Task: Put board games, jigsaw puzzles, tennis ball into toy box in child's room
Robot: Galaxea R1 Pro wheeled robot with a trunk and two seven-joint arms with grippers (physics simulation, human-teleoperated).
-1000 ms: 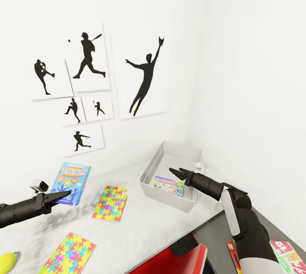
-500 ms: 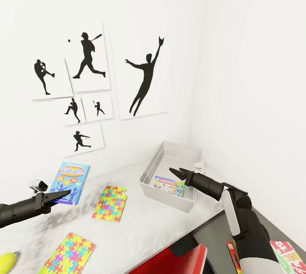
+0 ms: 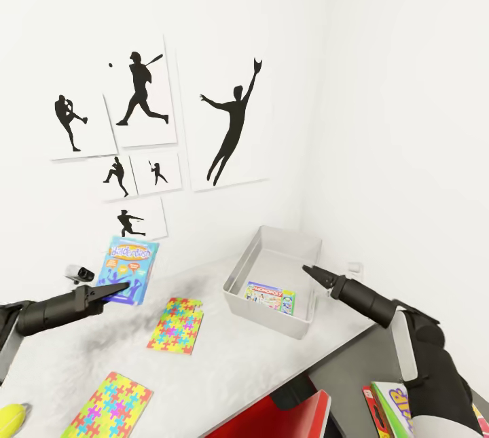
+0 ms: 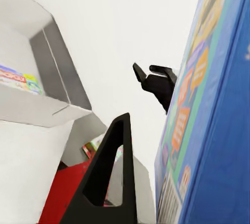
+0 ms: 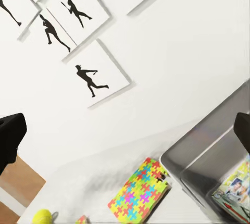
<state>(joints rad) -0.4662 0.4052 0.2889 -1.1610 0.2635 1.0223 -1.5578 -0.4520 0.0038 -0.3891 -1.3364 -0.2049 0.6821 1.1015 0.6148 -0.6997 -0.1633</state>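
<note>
Down low, nearest: a red thing (image 3: 299,414) sits under the table edge, and a green-yellow-red board game (image 3: 390,411) lies low beside the right arm.
Tennis ball: the little yellow-green ball (image 3: 12,416) rests on the table (image 3: 224,363) at the near left edge of the head view.
Near puzzle: one bright jigsaw puzzle (image 3: 115,404) lies flat on the table, near the ball.
Second puzzle: the other jigsaw puzzle (image 3: 176,324) lies flat further in, between the left arm and the toy box.
Left gripper: the left gripper (image 3: 117,289) is up above the table and its two fingers pinch the bottom edge of the blue board game (image 3: 127,269). One black finger (image 4: 112,182) lies just beside the box face in the left wrist view.
Blue game: it stands nearly upright in the air, in front of the wall, well apart from the toy box.
Right gripper: the right gripper (image 3: 314,273) hangs over the right rim of the toy box. It holds nothing. The fingers look close together in the head view, but I cannot tell for sure how far apart they are.
Toy box: the grey toy box (image 3: 261,251) sits on the table near the corner of the room.
Game inside: the white-green board game (image 3: 270,297) lies flat on the bottom of the box, at its near end.
Far wall: white pictures (image 3: 142,95) with black ball players hang on it.
</note>
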